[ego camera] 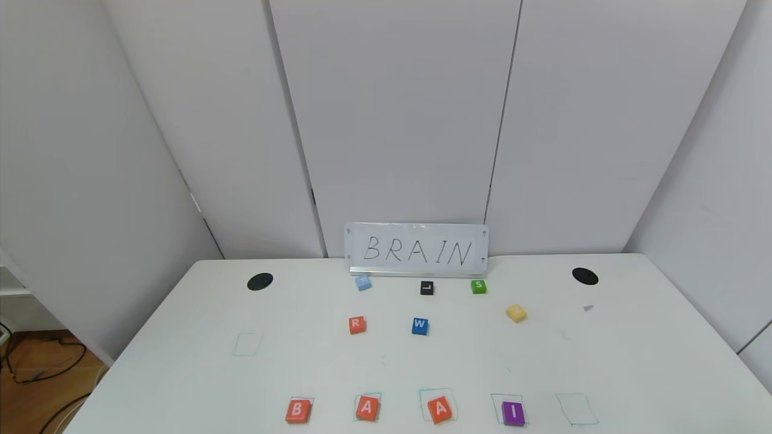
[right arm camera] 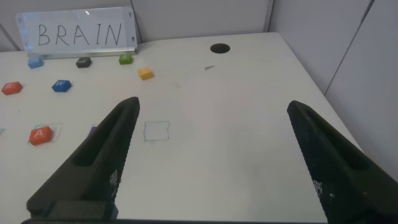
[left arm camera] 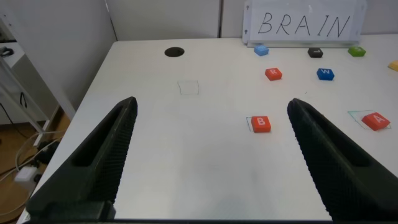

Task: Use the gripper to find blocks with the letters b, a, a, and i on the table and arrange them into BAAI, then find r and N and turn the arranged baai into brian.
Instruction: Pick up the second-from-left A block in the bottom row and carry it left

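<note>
Orange-red blocks B (ego camera: 297,411), A (ego camera: 367,408), A (ego camera: 439,410) and a purple I (ego camera: 513,413) lie in a row along the near edge of the white table (ego camera: 181,374), on green drawn squares. The orange-red R (ego camera: 357,325) lies mid-table and the pale yellow N (ego camera: 516,313) to its right. Neither gripper shows in the head view. My left gripper (left arm camera: 211,106) is open and empty above the near left of the table, with B (left arm camera: 261,123) ahead of it. My right gripper (right arm camera: 212,106) is open and empty above the near right, and N (right arm camera: 145,73) lies far ahead.
A sign reading BRAIN (ego camera: 416,250) stands at the back. Near it lie a light blue block (ego camera: 363,283), a black L (ego camera: 427,288), a green S (ego camera: 479,287) and a blue W (ego camera: 420,326). Empty drawn squares sit at the mid-left (ego camera: 248,344) of the table and to the right of I (ego camera: 577,409). There are two black holes (ego camera: 260,281) (ego camera: 585,276).
</note>
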